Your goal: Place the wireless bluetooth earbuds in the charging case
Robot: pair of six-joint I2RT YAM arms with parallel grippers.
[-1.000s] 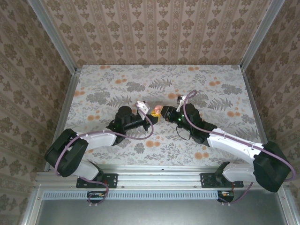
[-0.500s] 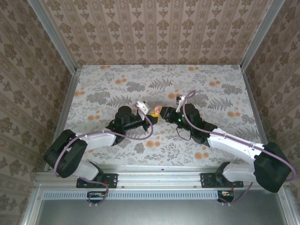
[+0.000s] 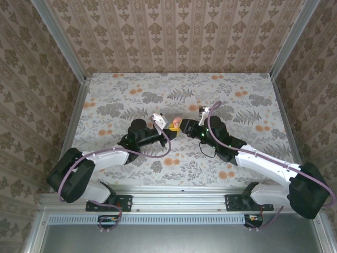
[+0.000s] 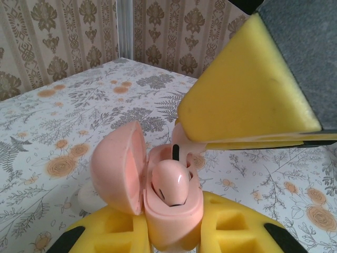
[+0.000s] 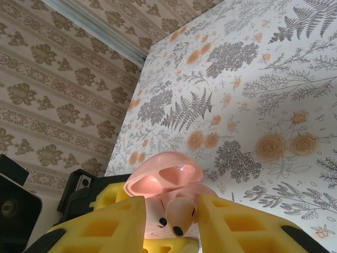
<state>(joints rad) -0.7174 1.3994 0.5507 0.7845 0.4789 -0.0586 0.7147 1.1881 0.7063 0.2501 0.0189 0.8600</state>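
The pink charging case (image 4: 174,224) is upright with its lid (image 4: 118,168) swung open, and my left gripper (image 4: 174,234) is shut on its body above the table's middle. One pale pink earbud (image 4: 171,184) sits in a near socket. A second earbud (image 5: 181,213) stands in the case between the yellow pads of my right gripper (image 5: 171,221). Those jaws are parted: there is a gap on the bud's left, and the right pad is close against it. In the top view the case (image 3: 174,125) sits between the left gripper (image 3: 169,129) and the right gripper (image 3: 182,126).
The floral tablecloth (image 3: 221,95) runs out to patterned walls on three sides, with a metal corner post (image 4: 124,29) at the back. A purple cable (image 3: 158,153) loops beside the left wrist. Both arms reach in from the near edge.
My right gripper's jaws have spread a little around the second earbud. The right forearm has shifted slightly. The left gripper and the case stay put.
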